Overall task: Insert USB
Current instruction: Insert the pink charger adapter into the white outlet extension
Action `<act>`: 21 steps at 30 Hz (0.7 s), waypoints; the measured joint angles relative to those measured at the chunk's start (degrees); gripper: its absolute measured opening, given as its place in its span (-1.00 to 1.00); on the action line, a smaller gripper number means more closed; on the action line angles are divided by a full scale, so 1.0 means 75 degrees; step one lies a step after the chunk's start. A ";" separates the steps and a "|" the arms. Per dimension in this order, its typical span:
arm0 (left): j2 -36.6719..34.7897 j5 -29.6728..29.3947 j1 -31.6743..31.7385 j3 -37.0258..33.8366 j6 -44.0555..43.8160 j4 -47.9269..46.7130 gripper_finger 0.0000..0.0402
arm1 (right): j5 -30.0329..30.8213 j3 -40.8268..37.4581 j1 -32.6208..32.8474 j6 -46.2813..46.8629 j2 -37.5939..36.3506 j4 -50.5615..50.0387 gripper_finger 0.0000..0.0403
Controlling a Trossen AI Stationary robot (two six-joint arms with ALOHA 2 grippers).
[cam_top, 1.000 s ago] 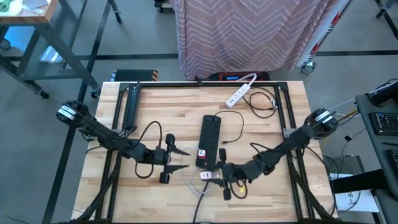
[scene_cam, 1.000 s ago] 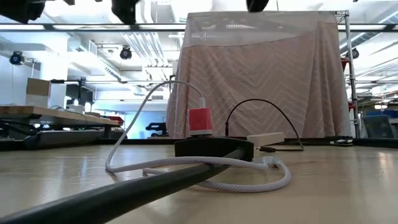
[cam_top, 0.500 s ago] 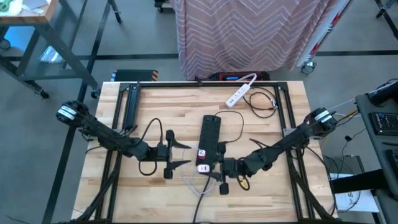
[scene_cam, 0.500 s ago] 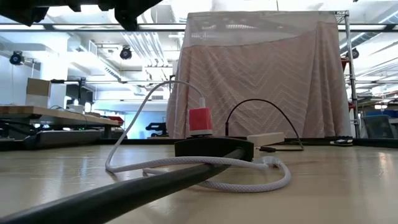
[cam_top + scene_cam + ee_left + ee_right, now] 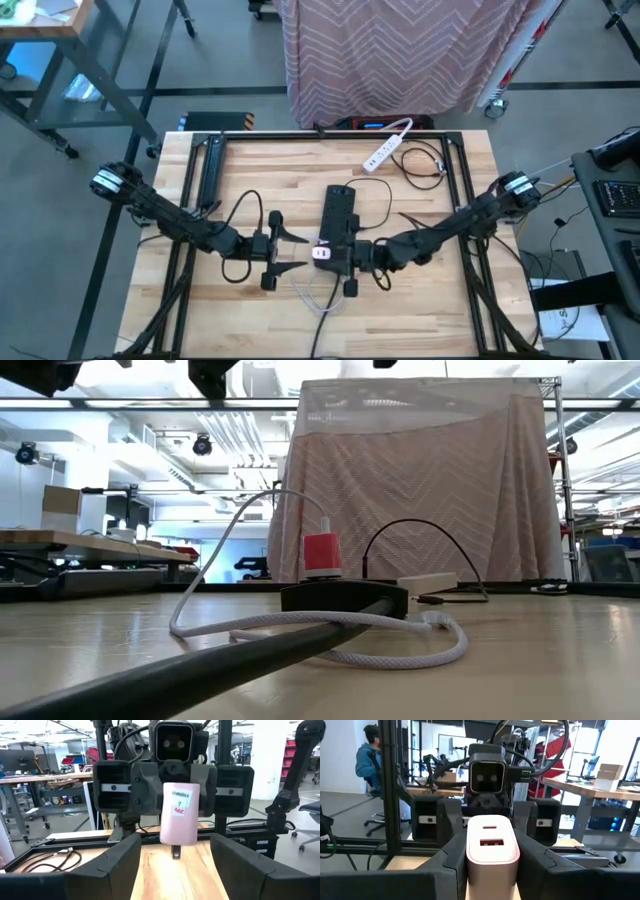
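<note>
Over the black power strip, the right gripper clamps the pink USB charger; left gripper fingers spread, empty.

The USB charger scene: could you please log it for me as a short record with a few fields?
held item: pink USB charger, its ports facing the right wrist camera
right gripper: shut on the charger, over the near end of the black power strip
left gripper: open, empty, facing the charger
also on table: white braided cable, white power strip at the far edge
background: seated person beyond the table
</note>
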 joint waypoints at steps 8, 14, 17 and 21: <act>0.0000 -0.0001 0.0004 0.0032 -0.0001 -0.0013 0.21 | -0.0013 0.0122 -0.0092 -0.0183 0.0000 0.0053 -0.51; 0.0003 -0.0024 0.0008 0.0241 0.0060 -0.0144 0.16 | -0.0014 0.0333 -0.0199 -0.0261 0.0000 -0.0205 -0.51; 0.0003 -0.0039 0.0026 0.0280 0.0061 -0.0168 0.16 | -0.0071 0.0455 -0.0201 -0.0260 0.0000 -0.0517 -0.51; 0.0003 -0.0047 0.0026 0.0286 0.0061 -0.0223 0.18 | -0.0068 0.0503 -0.0225 -0.0260 0.0003 -0.0649 -0.51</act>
